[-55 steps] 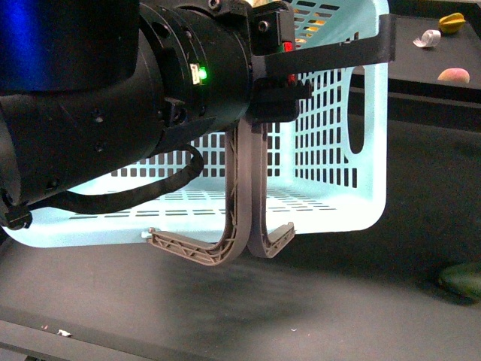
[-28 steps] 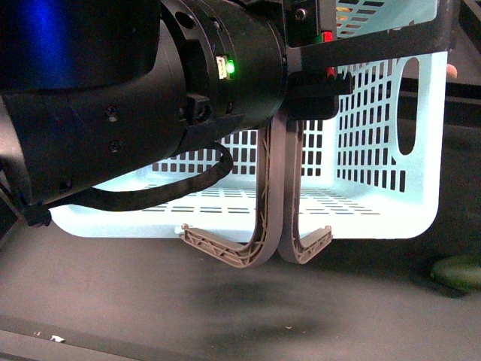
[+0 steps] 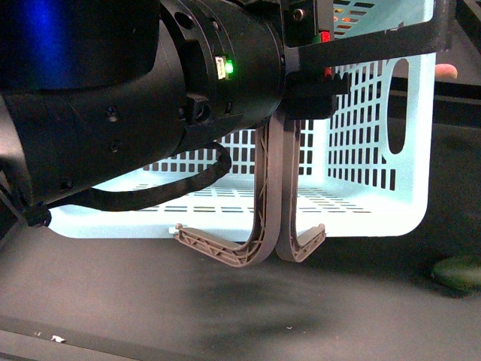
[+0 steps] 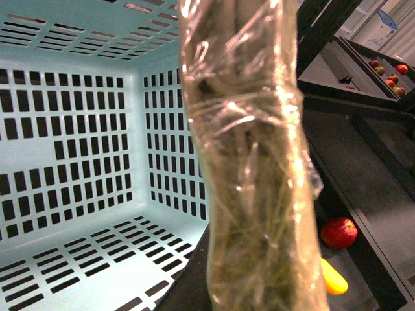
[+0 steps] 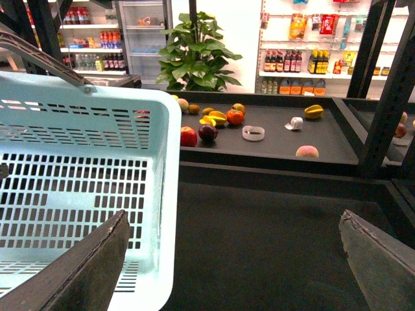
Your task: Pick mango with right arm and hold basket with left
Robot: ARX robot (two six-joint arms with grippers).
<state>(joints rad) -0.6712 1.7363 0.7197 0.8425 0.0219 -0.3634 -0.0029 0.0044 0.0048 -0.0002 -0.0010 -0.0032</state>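
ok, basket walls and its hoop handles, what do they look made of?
basket: looks like moulded plastic, pale turquoise, slightly glossy; even slotted walls, rounded corners.
handles: grey-brown, probably rigid plastic too, matte; ribbed truss pattern on the curved ends.

There is one basket [image 3: 412,214], and it has two hoop handles [image 3: 261,195]. The front view shows one dark green fruit [image 3: 456,272]. The left wrist view shows several red fruits [image 4: 338,232] and one yellow fruit [image 4: 334,277]. The right wrist view shows one potted plant [image 5: 198,48], one white ring [image 5: 253,133] and one peach-coloured fruit [image 5: 307,151].
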